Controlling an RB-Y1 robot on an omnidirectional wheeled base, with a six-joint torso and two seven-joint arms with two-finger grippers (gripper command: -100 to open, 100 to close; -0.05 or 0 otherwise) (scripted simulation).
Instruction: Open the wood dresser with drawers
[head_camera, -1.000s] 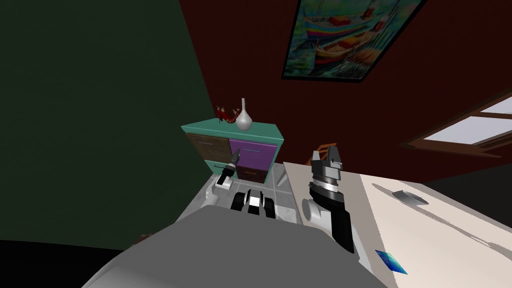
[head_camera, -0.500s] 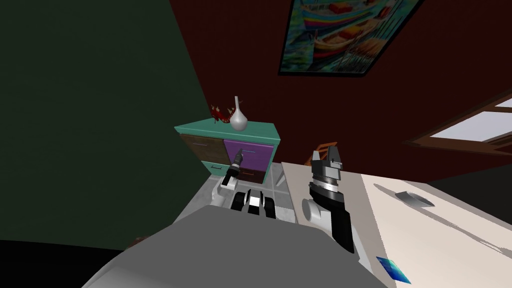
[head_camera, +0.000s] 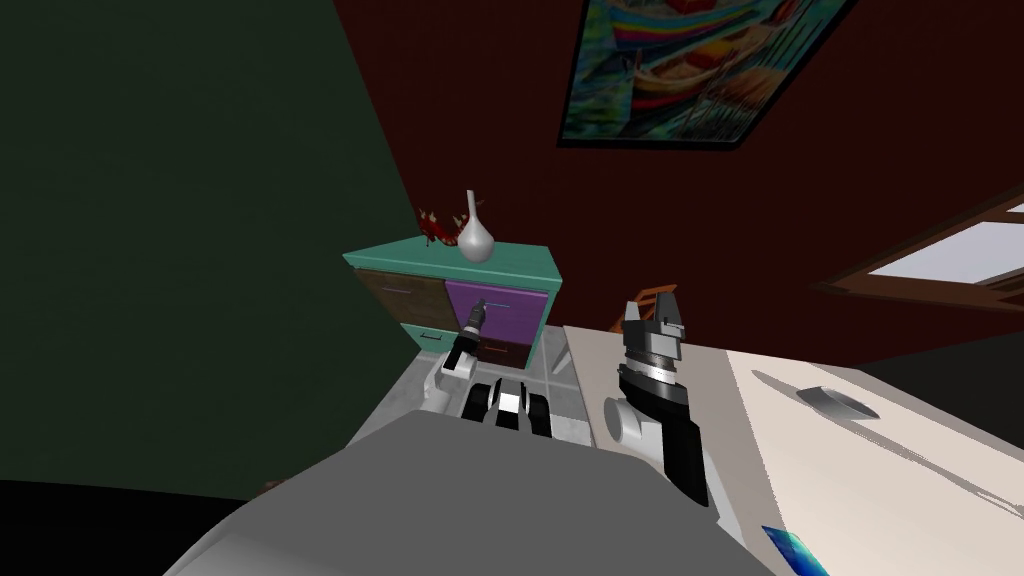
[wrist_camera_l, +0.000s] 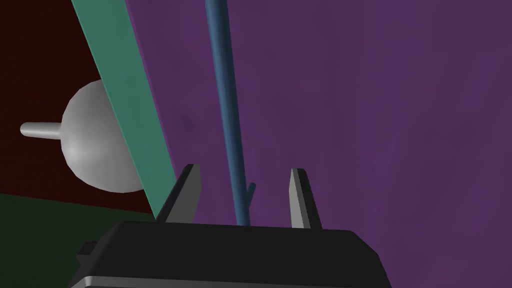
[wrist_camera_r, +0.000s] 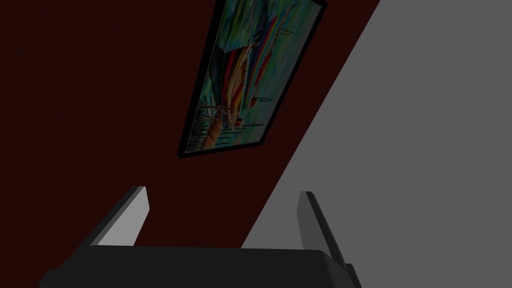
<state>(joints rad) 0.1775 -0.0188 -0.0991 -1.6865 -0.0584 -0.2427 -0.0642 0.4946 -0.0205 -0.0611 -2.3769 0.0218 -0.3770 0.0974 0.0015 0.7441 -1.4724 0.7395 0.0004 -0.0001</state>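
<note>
Dresser (head_camera: 500, 262) sits mid-frame in the head view. Left jaws are up against its purple drawer (wrist_camera_l: 375, 125), wide apart either side of the blue handle (wrist_camera_l: 226, 110), placed to clamp and pull, I'd say. Right jaws also wide, parked upright right of centre, clear of the work.

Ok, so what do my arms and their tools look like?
The left tool and right tool each have two thin, light grey, blade-like fingers on a dark box. The right forearm is black and white with a silvery band; the left forearm is black and white too.
</note>
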